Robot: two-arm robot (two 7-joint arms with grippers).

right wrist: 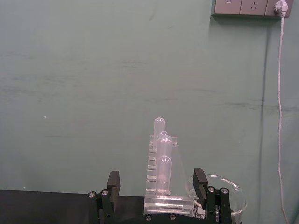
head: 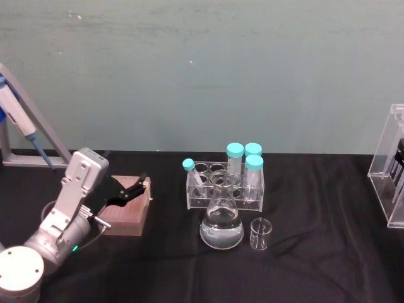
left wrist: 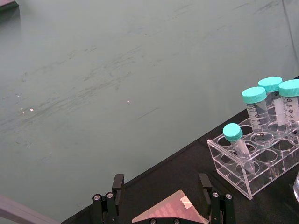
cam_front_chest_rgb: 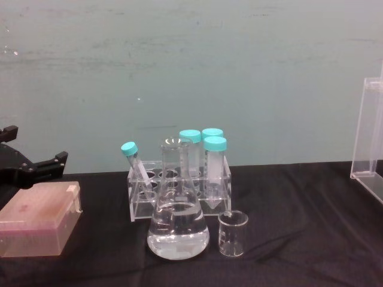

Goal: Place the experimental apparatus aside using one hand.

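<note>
Over the pink box [head: 129, 216] the left claw [head: 140, 184] hangs spread; tubes [left wrist: 290, 109] read 40, 30, racked behind flask [head: 221, 222] and beaker [head: 260, 234]; right claw [right wrist: 156, 179] spread too.

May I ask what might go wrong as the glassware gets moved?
The conical flask holds clear liquid, close in front of the tube rack, beaker beside it: a tilted grasp may spill it or knock either. The open left gripper hangs over the pink box and might clip it. The right gripper moves near a clear rack.
</note>
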